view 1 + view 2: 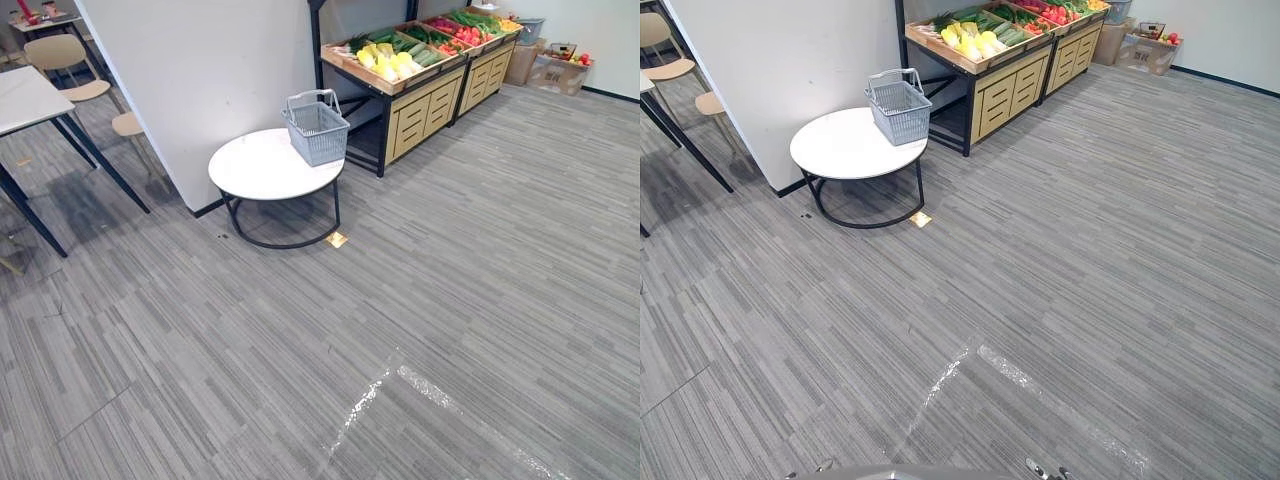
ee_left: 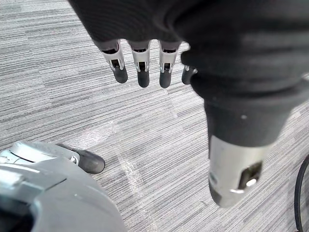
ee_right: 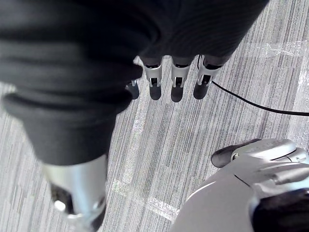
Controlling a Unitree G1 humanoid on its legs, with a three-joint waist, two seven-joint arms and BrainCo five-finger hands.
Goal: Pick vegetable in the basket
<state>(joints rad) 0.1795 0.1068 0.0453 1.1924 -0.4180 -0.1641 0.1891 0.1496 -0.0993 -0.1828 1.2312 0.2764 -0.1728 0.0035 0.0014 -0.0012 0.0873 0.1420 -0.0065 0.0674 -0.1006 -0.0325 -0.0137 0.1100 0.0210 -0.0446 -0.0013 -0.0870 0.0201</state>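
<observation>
A grey wire basket [image 1: 316, 128] stands upright, handles raised, at the far right edge of a round white table [image 1: 250, 172], on the side nearest a wooden produce stand [image 1: 415, 105]. The vegetables [image 1: 388, 60] lie in the stand's top trays, not in the basket: yellow ones at the near end, green ones just beside them, red ones [image 1: 466, 35] further along the row. The basket looks empty from here.

The table sits against the corner of a white wall [image 1: 200, 70], well apart from the robot across grey striped floor [image 1: 470, 250]. A small brass plate [image 1: 337, 239] lies on the floor by the table's black ring base, and a shiny strip of tape [image 1: 430, 390] crosses the floor nearer the camera.

The left hand [image 2: 143, 67] hangs over bare floor, fingers straight, side by side with narrow gaps, thumb [image 2: 236, 164] apart, holding nothing. The right hand [image 3: 176, 79] hangs likewise, fingers straight and empty. Cardboard boxes [image 1: 560, 72] stand past the stand's far end.
</observation>
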